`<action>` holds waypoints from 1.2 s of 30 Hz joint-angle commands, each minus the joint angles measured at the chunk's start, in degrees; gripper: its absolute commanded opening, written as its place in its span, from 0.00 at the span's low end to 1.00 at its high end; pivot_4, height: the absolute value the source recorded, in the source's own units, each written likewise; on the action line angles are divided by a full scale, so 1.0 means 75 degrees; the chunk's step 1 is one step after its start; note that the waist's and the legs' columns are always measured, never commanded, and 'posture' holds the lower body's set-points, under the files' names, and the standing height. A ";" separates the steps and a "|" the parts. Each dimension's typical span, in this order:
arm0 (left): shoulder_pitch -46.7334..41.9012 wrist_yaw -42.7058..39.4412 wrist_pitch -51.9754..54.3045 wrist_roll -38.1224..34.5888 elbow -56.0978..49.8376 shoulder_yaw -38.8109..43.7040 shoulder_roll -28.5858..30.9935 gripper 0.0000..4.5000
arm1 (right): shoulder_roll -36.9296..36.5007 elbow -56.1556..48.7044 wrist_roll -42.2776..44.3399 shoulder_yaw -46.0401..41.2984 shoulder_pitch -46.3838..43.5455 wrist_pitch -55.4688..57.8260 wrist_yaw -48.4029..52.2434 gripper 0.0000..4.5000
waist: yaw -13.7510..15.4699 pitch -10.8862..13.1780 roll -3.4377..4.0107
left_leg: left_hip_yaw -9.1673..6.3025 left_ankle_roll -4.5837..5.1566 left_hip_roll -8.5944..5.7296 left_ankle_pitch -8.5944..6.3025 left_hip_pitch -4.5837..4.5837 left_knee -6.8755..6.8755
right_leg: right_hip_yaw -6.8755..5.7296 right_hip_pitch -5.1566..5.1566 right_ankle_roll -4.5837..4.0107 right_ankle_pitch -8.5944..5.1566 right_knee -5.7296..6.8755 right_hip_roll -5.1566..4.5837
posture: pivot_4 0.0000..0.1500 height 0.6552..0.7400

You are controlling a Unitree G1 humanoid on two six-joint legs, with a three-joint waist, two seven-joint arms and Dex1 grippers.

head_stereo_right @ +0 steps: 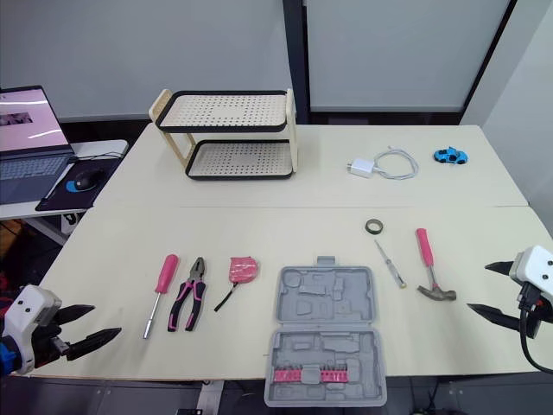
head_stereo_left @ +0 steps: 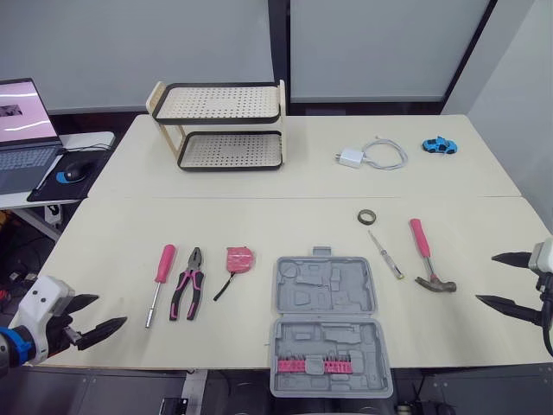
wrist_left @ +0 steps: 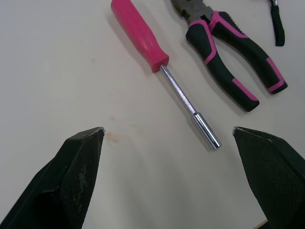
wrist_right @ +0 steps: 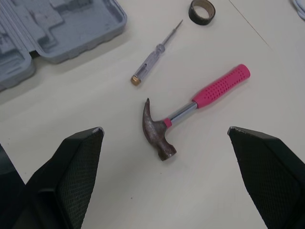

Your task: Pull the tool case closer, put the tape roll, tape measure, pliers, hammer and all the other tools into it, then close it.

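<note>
An open grey tool case (head_stereo_left: 326, 322) lies at the table's front edge, pink bits in its near half. Left of it lie a pink tape measure (head_stereo_left: 239, 259), pink-and-black pliers (head_stereo_left: 187, 293) and a pink-handled nut driver (head_stereo_left: 159, 281). Right of it lie a dark tape roll (head_stereo_left: 368, 216), a thin tester screwdriver (head_stereo_left: 385, 254) and a pink-handled hammer (head_stereo_left: 428, 256). My left gripper (head_stereo_left: 93, 318) hangs open at the front left corner, short of the nut driver (wrist_left: 164, 70). My right gripper (head_stereo_left: 508, 280) stands open at the right edge, right of the hammer (wrist_right: 190, 110).
A two-tier perforated rack (head_stereo_left: 221, 124) stands at the back left. A white charger with cable (head_stereo_left: 371, 156) and a blue toy car (head_stereo_left: 439, 145) lie at the back right. A laptop (head_stereo_left: 26, 130) and mouse (head_stereo_left: 74, 170) sit on a side desk to the left.
</note>
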 commanded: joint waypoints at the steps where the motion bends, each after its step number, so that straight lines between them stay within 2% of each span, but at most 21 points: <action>1: 0.0013 -0.0111 -0.0056 -0.0218 -0.0193 0.0260 -0.0021 1.00 | -0.0247 -0.0512 0.0323 -0.0013 -0.0248 0.0356 0.0032 0.99 | 0.0000 0.0000 0.0000 | 0.0001 0.0000 0.0000 0.0000 0.0000 0.0000 | 0.0001 -0.0001 0.0000 0.0000 0.0000 0.0000 | 1.00 1.00; 8: -0.0208 -0.0244 -0.0081 -0.0291 -0.1026 -0.0200 -0.0180 1.00 | -0.0469 -0.1306 0.0752 0.0611 -0.1183 0.1319 -0.0289 0.99 | 0.0003 0.0001 0.0000 | -0.0002 0.0000 0.0000 0.0000 -0.0001 0.0001 | -0.0003 -0.0001 0.0000 0.0000 -0.0001 0.0000 | 1.00 1.00; 14: -0.0800 0.0052 0.0752 -0.0647 -0.2684 -0.0961 -0.0473 1.00 | -0.0330 -0.1740 0.0741 0.2099 -0.2775 0.2680 -0.1360 0.99 | 0.0011 0.0001 0.0000 | -0.0004 0.0000 -0.0002 0.0000 -0.0007 0.0005 | -0.0002 -0.0002 -0.0001 0.0000 -0.0004 -0.0003 | 1.00 1.00; 23: -0.2124 0.1100 0.2431 -0.1316 -0.4725 -0.2059 -0.1029 1.00 | 0.0969 -0.1191 0.0004 0.4444 -0.5084 0.4161 -0.3026 0.99 | -0.0005 0.0001 -0.0001 | -0.0001 -0.0003 -0.0003 0.0002 -0.0024 0.0005 | 0.0002 -0.0032 -0.0001 0.0001 0.0010 -0.0001 | 1.00 1.00; 30: -0.2800 0.1572 0.2950 -0.1264 -0.5176 -0.2712 -0.1320 1.00 | 0.1931 0.0090 -0.0800 0.5526 -0.5957 0.3764 -0.3572 0.99 | -0.0019 0.0001 -0.0001 | 0.0001 -0.0006 -0.0006 0.0004 -0.0024 0.0005 | 0.0005 -0.0039 -0.0001 0.0001 0.0017 0.0001 | 1.00 1.00; 33: -0.2921 0.1645 0.3048 -0.1300 -0.5261 -0.2886 -0.1384 1.00 | 0.2330 0.0794 -0.1112 0.5811 -0.6330 0.3457 -0.3684 0.86 | -0.0027 0.0001 -0.0001 | 0.0002 -0.0006 -0.0006 0.0004 -0.0024 0.0005 | 0.0006 -0.0041 -0.0001 0.0001 0.0017 0.0002 | 1.00 1.00; 35: -0.3035 0.1692 0.3119 -0.1321 -0.5298 -0.2984 -0.1435 1.00 | 0.2567 0.1248 -0.1307 0.5980 -0.6556 0.3235 -0.3695 0.72 | -0.0029 0.0001 -0.0001 | 0.0001 -0.0010 -0.0006 0.0006 -0.0024 0.0005 | 0.0006 -0.0042 -0.0001 0.0001 0.0018 0.0003 | 1.00 1.00; 36: -0.3146 0.1753 0.3163 -0.1321 -0.5311 -0.3062 -0.1503 1.00 | 0.2737 0.1631 -0.1458 0.6099 -0.6717 0.3031 -0.3740 0.72 | -0.0028 0.0001 -0.0001 | 0.0002 -0.0032 -0.0006 0.0019 -0.0024 0.0005 | 0.0007 -0.0042 -0.0001 0.0001 0.0018 0.0003 | 1.00 1.00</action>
